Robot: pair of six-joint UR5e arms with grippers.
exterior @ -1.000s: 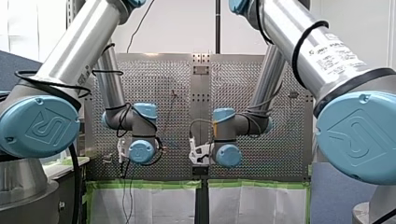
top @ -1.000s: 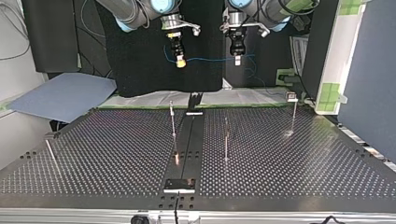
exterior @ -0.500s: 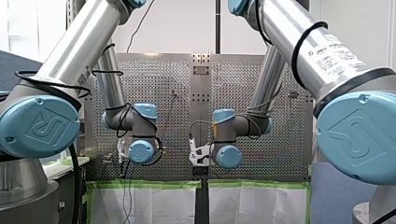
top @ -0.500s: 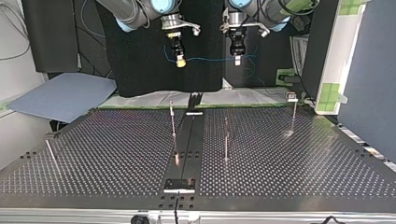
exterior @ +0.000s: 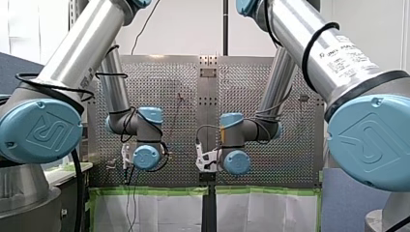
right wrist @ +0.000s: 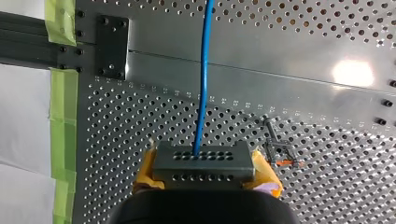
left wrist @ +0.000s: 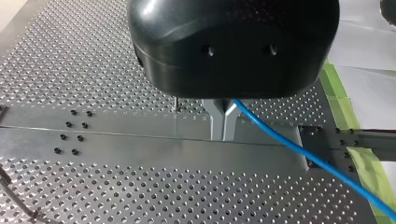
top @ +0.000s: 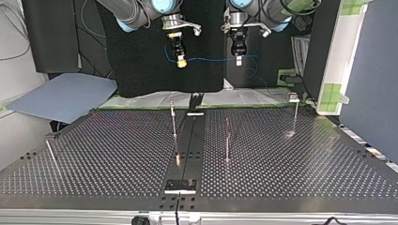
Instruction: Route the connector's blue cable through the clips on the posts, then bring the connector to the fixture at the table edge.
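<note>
Below both arms, table [top: 108, 154]: you are looking at a dark perforated top, with green tape [right wrist: 63, 93] along the edge nearest the arms.
Left arm [exterior: 82, 53]: you find it at the front view's left and the top view's right.
Right arm [exterior: 329, 58]: it is on the opposite side in each view. Both wrists hang side by side, high over the table's taped end.
Rail [top: 187, 140]: a smooth strip down the table's middle, with a black plate [top: 180, 185] at its near end in the top view.
Cable [top: 211, 59]: blue, stretched almost level in the air between the two grippers. It is well above the posts and touches none. Some slack trails off past each gripper.
Left gripper [top: 239, 61]: black body, with metal fingers [left wrist: 215, 123] pinched together on the cable. In the left wrist view you can follow the cable running out from them over the rail.
Right gripper [top: 181, 63]: yellow pads [right wrist: 262, 170] clamped on the connector's two sides.
Connector [right wrist: 203, 161]: a grey block with rows of small holes, held in the right gripper. The cable leaves its face straight ahead.
Posts [top: 173, 121]: four thin uprights, one on either side of the rail and one further out to each side in the top view.
Clip [right wrist: 279, 150]: small, metal with an orange mark, just beside the right gripper in its wrist view.
</note>
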